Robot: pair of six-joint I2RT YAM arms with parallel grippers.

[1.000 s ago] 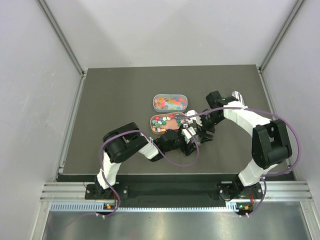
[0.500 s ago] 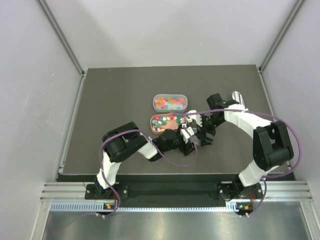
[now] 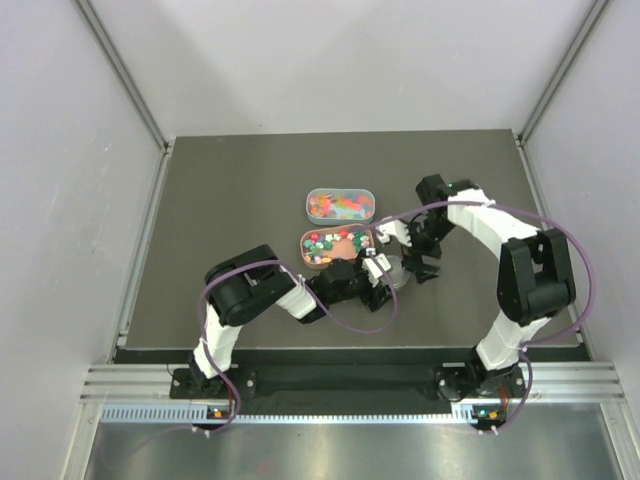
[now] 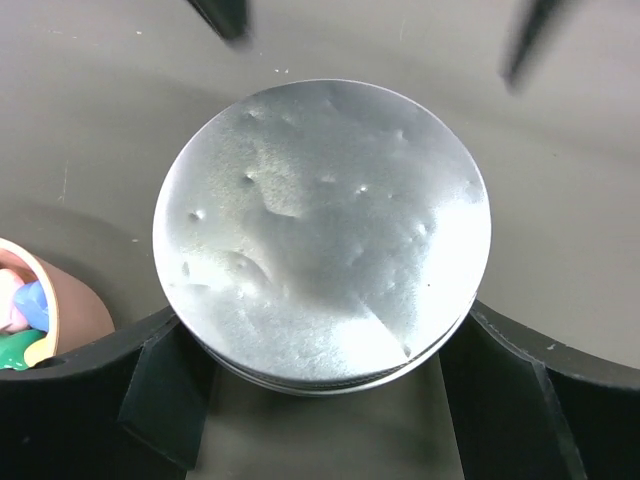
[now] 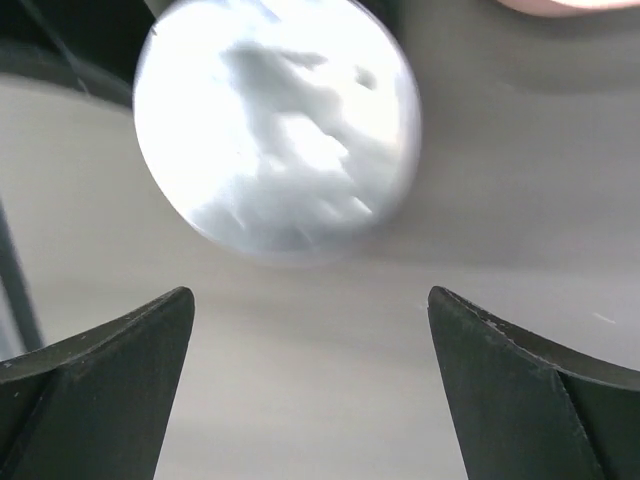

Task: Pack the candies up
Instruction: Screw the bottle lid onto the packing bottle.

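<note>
The small round jar (image 3: 394,272) stands on the dark table with a silver lid (image 4: 322,230) covering it, so its contents are hidden. My left gripper (image 3: 385,276) is shut on the jar, one finger (image 4: 170,385) on each side below the lid. My right gripper (image 3: 424,263) is open and empty just right of the jar; in its wrist view the lid (image 5: 275,130) lies beyond the fingertips (image 5: 150,340). Mixed-colour candies (image 3: 325,243) lie in a brown oval tray (image 3: 306,250), and more candies (image 3: 340,205) fill a clear oval box (image 3: 310,206) behind it.
The brown tray's end (image 4: 75,310) with a few candies (image 4: 25,315) sits close left of the jar. White walls enclose the table on three sides. Both arms' purple cables loop near the jar.
My right gripper has backed a little to the right, away from the jar, and its forearm has swung. The left gripper and the jar have stayed in place.
</note>
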